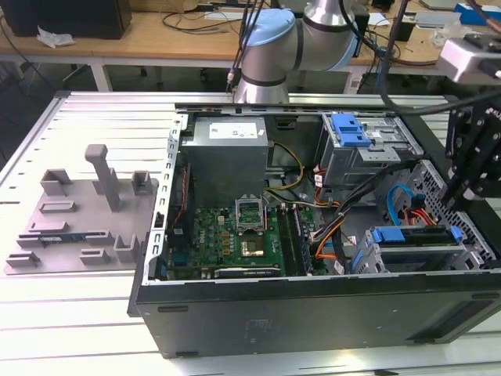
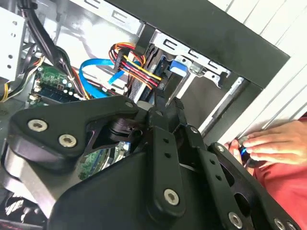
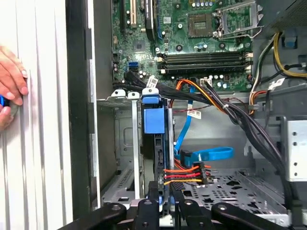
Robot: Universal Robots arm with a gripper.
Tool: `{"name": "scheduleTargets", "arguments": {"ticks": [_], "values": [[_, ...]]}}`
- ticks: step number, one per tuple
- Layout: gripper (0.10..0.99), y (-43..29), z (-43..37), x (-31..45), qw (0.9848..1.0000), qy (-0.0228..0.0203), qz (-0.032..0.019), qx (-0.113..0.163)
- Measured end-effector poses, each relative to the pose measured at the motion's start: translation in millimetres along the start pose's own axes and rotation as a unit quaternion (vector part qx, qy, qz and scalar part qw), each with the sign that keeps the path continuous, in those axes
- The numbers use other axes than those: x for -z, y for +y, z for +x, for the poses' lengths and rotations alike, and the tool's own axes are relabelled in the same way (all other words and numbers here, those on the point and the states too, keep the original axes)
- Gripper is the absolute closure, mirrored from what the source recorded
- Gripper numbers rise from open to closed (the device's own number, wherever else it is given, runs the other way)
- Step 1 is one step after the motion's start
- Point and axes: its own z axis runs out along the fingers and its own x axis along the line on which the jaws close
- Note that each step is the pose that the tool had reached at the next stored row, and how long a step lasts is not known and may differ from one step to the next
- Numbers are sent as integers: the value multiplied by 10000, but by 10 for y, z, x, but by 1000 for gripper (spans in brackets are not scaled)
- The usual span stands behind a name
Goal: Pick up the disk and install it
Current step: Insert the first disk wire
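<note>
Nearest to us, the black two-fingered gripper (image 3: 162, 199) is above the disk (image 3: 154, 122) and off to one side, clear of it and holding nothing as far as we can judge in both wrist views. The disk stands on edge in a slot of the perforated grey metal drive cage (image 3: 122, 158), down in the corner of the open black computer case (image 1: 313, 313). It is a thin slab, dark from this side, edged by a bright blue plastic carrier frame with a square blue tab on top.

Just beside it lie a red, yellow and black power cable bundle (image 3: 184, 172) and a flat blue data cable (image 3: 206, 154). We think these could snag or get trapped against the cage if the disk goes in tilted, and a skewed frame could jam on the slot's rails.

Further off sits the green motherboard (image 3: 192, 43). A person's hand (image 3: 10, 76) rests on the white slatted table (image 3: 43, 167) outside the case wall.
</note>
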Motion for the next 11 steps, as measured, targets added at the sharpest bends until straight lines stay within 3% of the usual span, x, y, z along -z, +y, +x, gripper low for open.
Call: {"name": "scheduleTargets", "arguments": {"ticks": [1,11], "values": [[847,1,-9,42,10000,10,0,0],[847,1,-10,46,10000,11,2,0]]}}
